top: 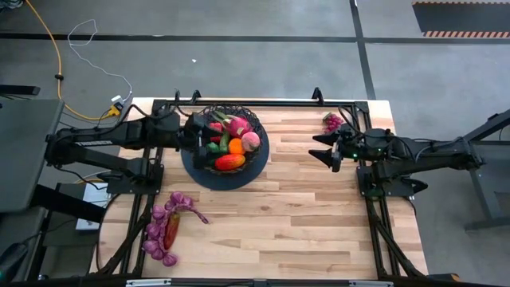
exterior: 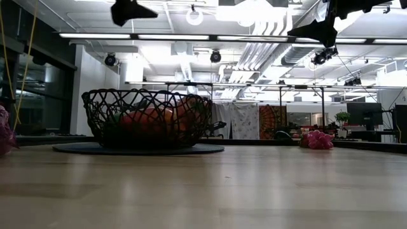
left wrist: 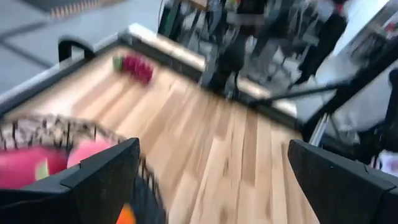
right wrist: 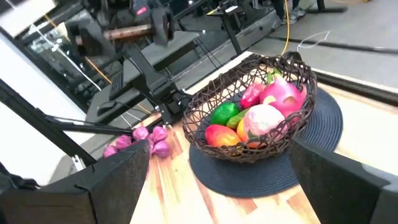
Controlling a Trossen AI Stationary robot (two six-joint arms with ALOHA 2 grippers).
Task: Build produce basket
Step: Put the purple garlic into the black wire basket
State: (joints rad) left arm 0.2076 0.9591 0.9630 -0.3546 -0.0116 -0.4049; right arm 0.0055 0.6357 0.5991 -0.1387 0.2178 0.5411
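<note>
The black wire basket stands on a dark round mat and holds pink, red, green and orange toy fruits; it also shows in the low view and the right wrist view. My left gripper hovers open above the basket's left rim, touching nothing. My right gripper is open, raised over the table to the right of the basket. A pink-red grape bunch lies on the table near the far right corner. A string of purple onions and a red-orange piece lie at the near left.
The round mat under the basket lies on the wooden table. A black metal frame runs along the table's edges. Bare wood lies between the basket and the right arm and along the near edge.
</note>
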